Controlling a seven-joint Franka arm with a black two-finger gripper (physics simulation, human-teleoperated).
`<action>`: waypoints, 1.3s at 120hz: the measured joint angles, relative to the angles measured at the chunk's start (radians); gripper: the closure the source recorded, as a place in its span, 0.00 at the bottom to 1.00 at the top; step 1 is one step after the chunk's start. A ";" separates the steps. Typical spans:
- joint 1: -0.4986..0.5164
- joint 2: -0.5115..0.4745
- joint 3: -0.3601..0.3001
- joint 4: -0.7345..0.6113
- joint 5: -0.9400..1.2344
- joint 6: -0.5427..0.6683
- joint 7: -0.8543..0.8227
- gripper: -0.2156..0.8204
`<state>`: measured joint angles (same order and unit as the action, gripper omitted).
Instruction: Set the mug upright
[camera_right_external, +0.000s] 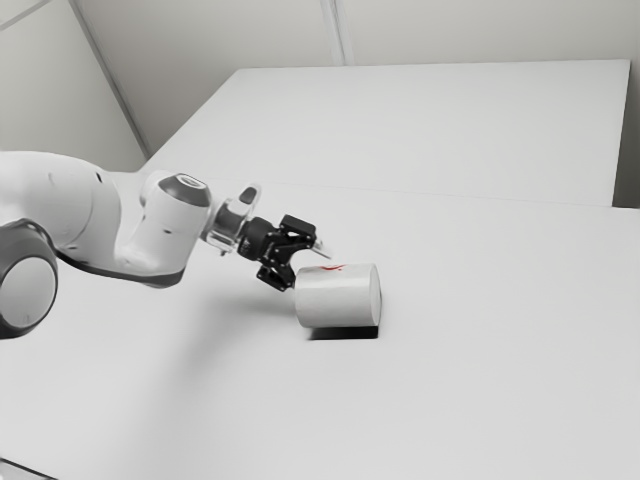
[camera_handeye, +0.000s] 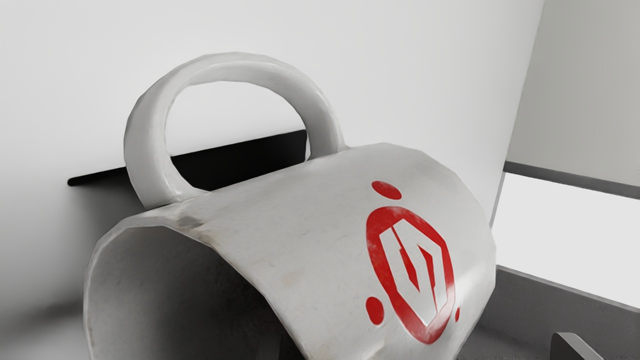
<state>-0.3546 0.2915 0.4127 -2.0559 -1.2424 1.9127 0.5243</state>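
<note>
The mug (camera_right_external: 340, 298) lies on its side on the table (camera_right_external: 490, 330), just off my gripper (camera_right_external: 310, 270), whose fingers stand wide apart. Its open mouth faces me along its level long axis, which I judge must swing vertical, mouth up.

A white table (camera_right_external: 480, 330) stands near pale walls (camera_right_external: 450, 30).

mug (camera_handeye: 300, 225): ceramic-looking, smooth, softly glossy | handle (camera_handeye: 144, 140): smooth, glossy | table (camera_right_external: 480, 350): smooth, matt
</note>
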 joint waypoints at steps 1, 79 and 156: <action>-0.001 0.000 0.000 0.000 0.000 0.000 0.000 0.24; -0.055 -0.032 -0.008 0.012 -0.004 0.006 -0.032 0.58; -0.076 -0.037 -0.022 0.049 0.001 0.047 -0.092 0.94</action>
<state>-0.4306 0.2540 0.3911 -2.0067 -1.2413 1.9600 0.4320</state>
